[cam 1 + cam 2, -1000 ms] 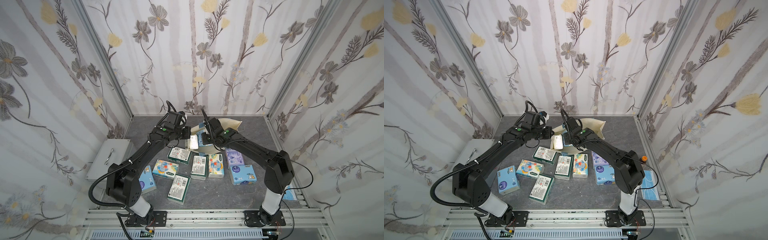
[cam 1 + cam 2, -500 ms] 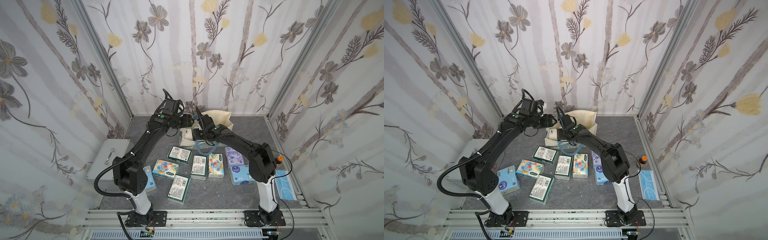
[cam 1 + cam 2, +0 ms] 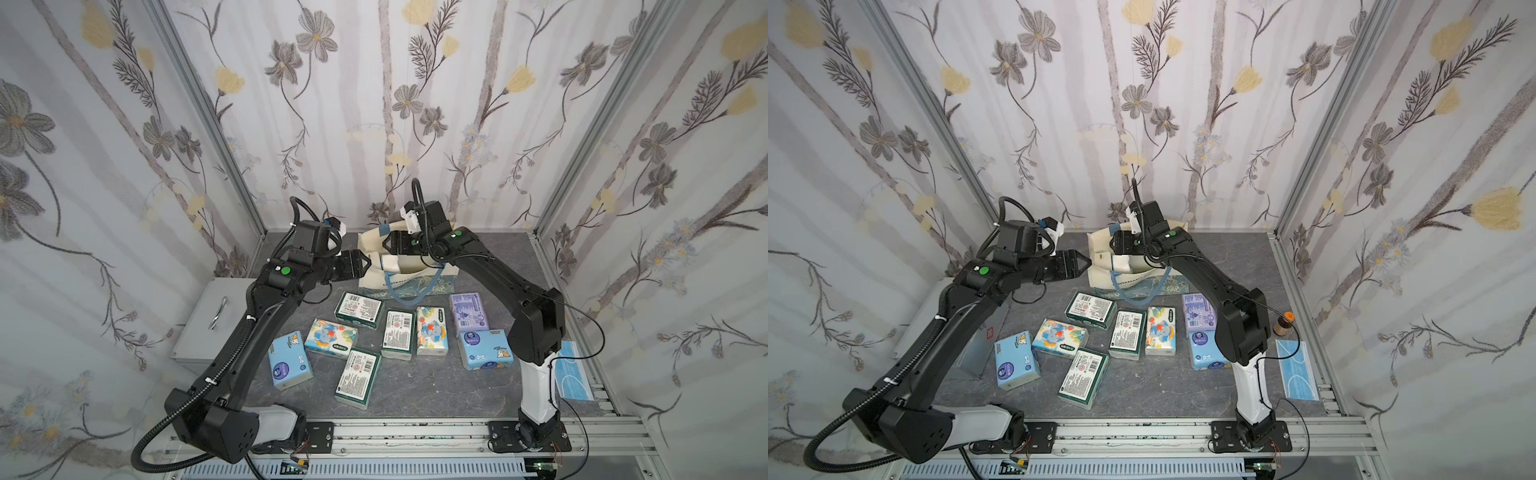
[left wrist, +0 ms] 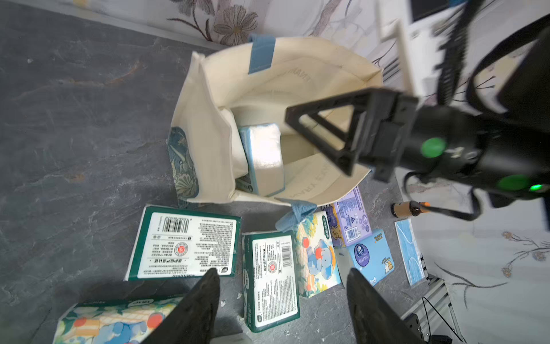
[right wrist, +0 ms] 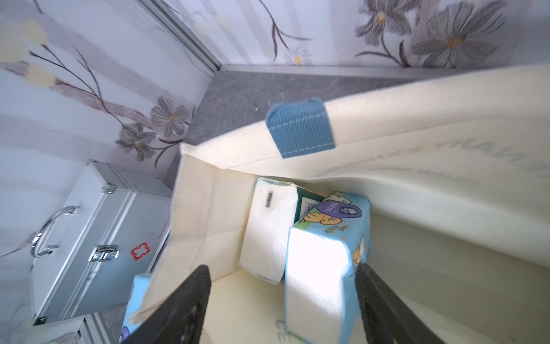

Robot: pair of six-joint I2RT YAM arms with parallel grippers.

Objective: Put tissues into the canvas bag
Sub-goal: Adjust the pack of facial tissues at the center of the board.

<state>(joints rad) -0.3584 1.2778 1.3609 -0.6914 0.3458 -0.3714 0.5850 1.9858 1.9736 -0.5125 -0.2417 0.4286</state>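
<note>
The cream canvas bag (image 3: 370, 245) (image 3: 1100, 272) stands open at the back of the table, its blue handle hanging down its front. My right gripper (image 3: 384, 245) (image 5: 282, 269) hovers open over its mouth. A light blue tissue pack (image 5: 324, 256) (image 4: 262, 158) stands inside the bag between the spread jaws, beside a white pack (image 5: 268, 226). My left gripper (image 3: 368, 264) (image 4: 282, 277) is open and empty just left of the bag. Several tissue packs lie in front: green (image 3: 358, 308), elephant-print (image 3: 432, 331), lavender (image 3: 469, 311), light blue (image 3: 486, 350).
A silver metal case (image 3: 208, 324) (image 5: 98, 238) lies at the left edge. A flat blue mask packet (image 3: 573, 376) and a small brown bottle (image 3: 1282, 324) sit at the right edge. The two grippers face each other closely at the bag.
Both grippers have opened. The right one has moved back over the bag's mouth, and the light blue pack now stands inside the bag. The left gripper has let go and sits beside the bag.
</note>
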